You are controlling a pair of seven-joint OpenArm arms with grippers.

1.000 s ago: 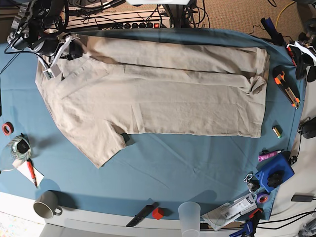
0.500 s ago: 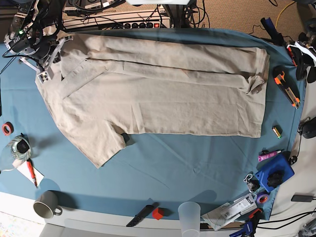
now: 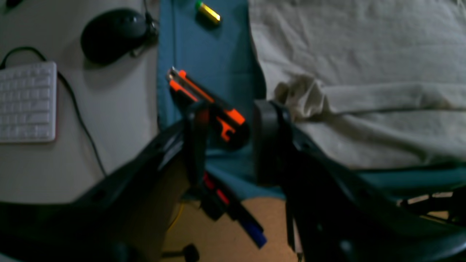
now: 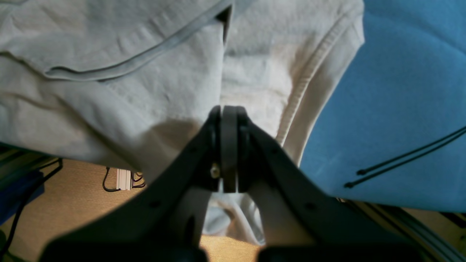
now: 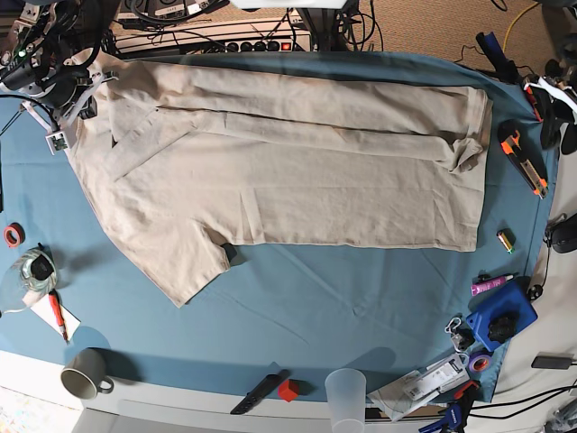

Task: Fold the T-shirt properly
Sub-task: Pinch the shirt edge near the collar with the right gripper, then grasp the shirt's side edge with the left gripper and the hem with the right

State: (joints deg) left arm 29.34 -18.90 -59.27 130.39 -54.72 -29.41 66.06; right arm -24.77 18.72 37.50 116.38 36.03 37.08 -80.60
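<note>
My right gripper (image 4: 228,145) pinched together, upper left, over T-shirt (image 5: 297,180) collar edge, no cloth visibly caught; left gripper (image 3: 227,142) parted, idle.

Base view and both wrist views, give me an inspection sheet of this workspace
Surface: blue tablecloth, wrinkled.
Job's things: T-shirt spread flat, far long edge folded inward, one sleeve out.
Clutter: orange utility knife, mug, plastic cup, battery, red tape roll.
Grippers: right pincer shut, over the shirt's edge; left pincer open, empty.
Cables: power strip beyond the far edge.
Surroundings: mouse, keyboard.
</note>
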